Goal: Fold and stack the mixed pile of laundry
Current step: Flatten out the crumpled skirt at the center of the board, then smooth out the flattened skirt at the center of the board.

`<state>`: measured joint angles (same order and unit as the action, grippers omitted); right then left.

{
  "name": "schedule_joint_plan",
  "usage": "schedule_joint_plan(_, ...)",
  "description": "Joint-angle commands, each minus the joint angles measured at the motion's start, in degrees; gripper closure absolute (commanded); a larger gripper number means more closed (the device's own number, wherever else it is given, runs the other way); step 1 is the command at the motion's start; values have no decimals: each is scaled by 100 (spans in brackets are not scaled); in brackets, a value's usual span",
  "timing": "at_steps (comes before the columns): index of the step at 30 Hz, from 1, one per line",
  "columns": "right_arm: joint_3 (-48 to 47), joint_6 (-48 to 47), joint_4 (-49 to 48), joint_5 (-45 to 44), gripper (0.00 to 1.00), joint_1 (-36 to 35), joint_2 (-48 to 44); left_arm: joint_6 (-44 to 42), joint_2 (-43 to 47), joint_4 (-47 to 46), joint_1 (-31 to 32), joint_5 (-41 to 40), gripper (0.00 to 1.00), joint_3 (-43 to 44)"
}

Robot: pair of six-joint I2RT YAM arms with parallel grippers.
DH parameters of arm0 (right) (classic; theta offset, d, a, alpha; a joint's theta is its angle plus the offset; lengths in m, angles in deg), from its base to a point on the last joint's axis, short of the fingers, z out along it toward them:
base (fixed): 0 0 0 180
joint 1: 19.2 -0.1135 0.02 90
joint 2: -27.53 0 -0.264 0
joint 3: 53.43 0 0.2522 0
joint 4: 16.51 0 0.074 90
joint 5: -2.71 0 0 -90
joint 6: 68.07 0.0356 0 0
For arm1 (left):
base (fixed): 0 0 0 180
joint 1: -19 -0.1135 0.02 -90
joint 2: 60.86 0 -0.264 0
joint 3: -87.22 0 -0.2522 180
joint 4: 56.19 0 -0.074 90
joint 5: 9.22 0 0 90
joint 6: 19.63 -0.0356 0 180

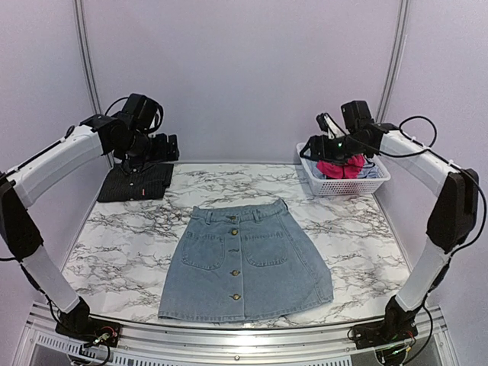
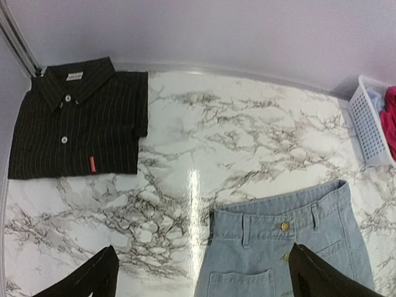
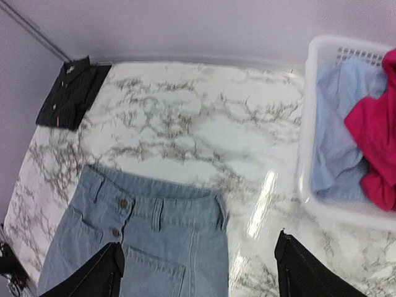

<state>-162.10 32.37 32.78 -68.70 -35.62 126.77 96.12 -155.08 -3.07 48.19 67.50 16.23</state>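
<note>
Spread wide on the left, with nothing between the jaws; spread wide on the right too, and just as empty. Under the left jaws, at the far left corner of the white and grey marble worktop (image 1: 114, 244): a folded black pinstriped button shirt (image 2: 77, 127), lying flat and neat, so likely done with. Under the right jaws, at the far right: a white plastic lattice basket (image 3: 307, 105), holding a bright pink-red cloth piece (image 3: 374, 124) partly over a soft light blue cloth piece (image 3: 337, 142). In the middle of the worktop, well apart from both: a light blue denim button skirt (image 1: 244, 259), spread out flat, front side up, waistband toward the far wall. Looks like the next one to fold. Probably thicker, stiffer and a bit heavier than the thin pieces in the basket, but soft enough to bend along a line. Not slippery, not easy to break. Best to pinch the thick waistband near its two corners, or the two corners of the hem, one side for each arm, and to keep off the hard metal buttons down the front. For the pink-red piece, best to grab the top bunch and lift straight up: floppy, light, and maybe tangled with the blue one.
</note>
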Motion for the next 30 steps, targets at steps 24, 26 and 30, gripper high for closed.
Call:
schedule_joint_plan(24, 3383, -410, 168, 1653, 32, -443, -631, 1500, -198, -1912, 1774, 1619, 41, -3982)
schedule_joint_plan(26, 3648, -195, 228, 1703, 32, 7, -1027, 1529, -396, -1894, 1659, 1529, 43, -3943)
schedule_joint_plan(30, 4220, -56, 451, 1671, 26, 216, -1486, 1382, -902, -1785, 1211, 1443, 46, -3732)
